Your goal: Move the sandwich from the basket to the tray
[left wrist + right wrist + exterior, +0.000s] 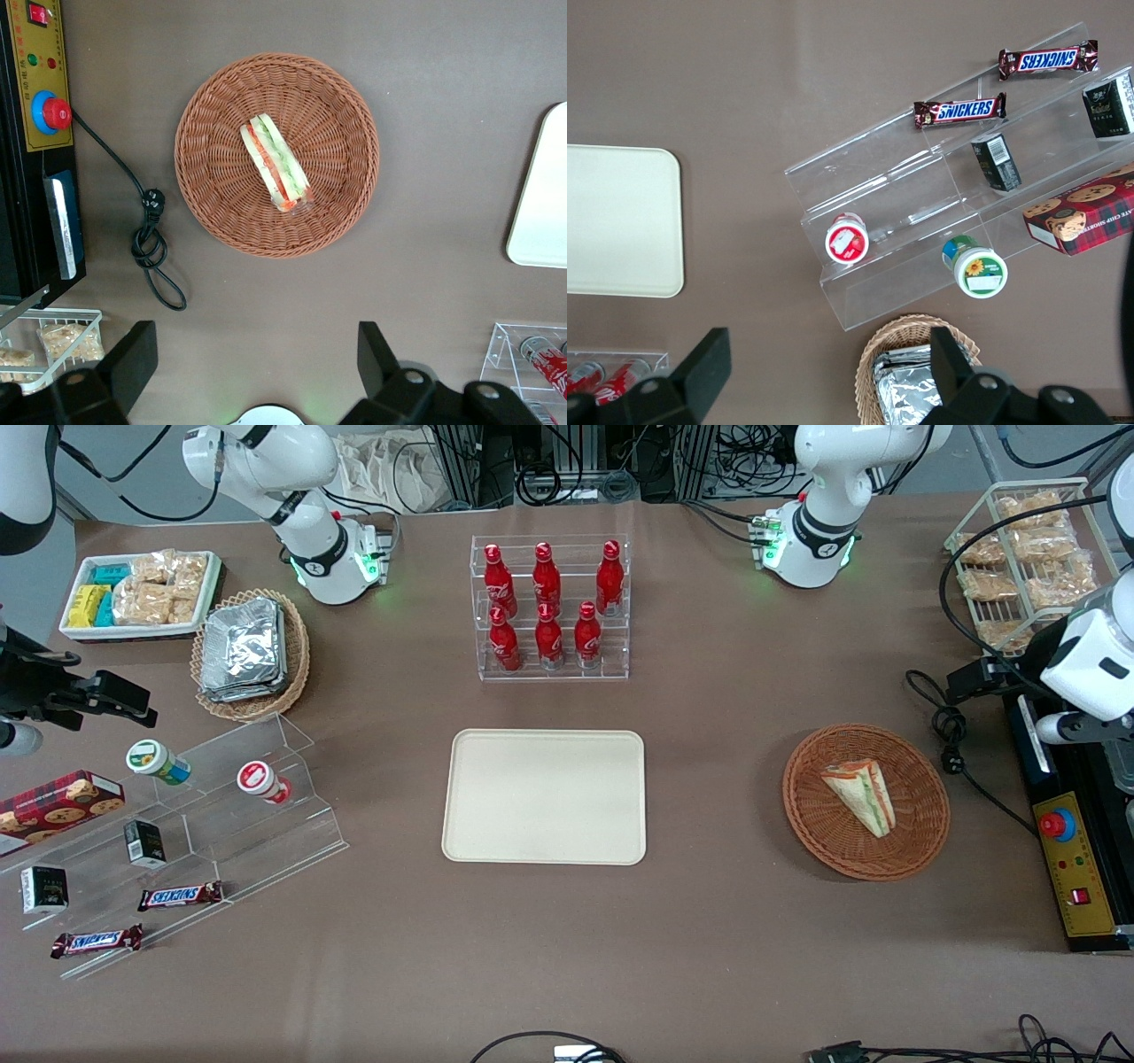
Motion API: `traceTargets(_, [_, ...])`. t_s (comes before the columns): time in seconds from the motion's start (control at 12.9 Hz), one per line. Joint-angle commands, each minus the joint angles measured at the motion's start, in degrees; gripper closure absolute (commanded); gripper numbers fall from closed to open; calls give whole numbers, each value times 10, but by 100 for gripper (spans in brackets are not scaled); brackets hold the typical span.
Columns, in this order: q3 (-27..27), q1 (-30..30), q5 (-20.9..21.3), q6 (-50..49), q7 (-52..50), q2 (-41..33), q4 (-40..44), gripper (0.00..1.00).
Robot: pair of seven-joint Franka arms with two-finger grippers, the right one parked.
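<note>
The left arm's gripper hangs high with jaws spread wide and empty — poised over the wicker basket at the front frame's right, where the sandwich lies — the cream tray waiting mid-frame.

- My gripper hangs well above the table at the working arm's end, its fingers spread wide.
- Under the gripper I see a plain brown cloth that covers the whole tabletop, matte and a little creased.
- Near the gripper, at the table's edge, sits a black control box with a yellow panel and a red button.
- A black cable with a plug coils on the cloth just beside that box.
- Well apart from the gripper, aluminium framing hung with wires and grey floor edge the table.
- Light is even; shadows are soft.
</note>
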Motion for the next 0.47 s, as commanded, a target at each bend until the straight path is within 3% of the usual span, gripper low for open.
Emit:
traceTargets(0.0, [-1, 2, 0, -6, 5, 8, 15, 0])
traceTargets(0.39, [-1, 3, 1, -6, 3, 8, 12, 0])
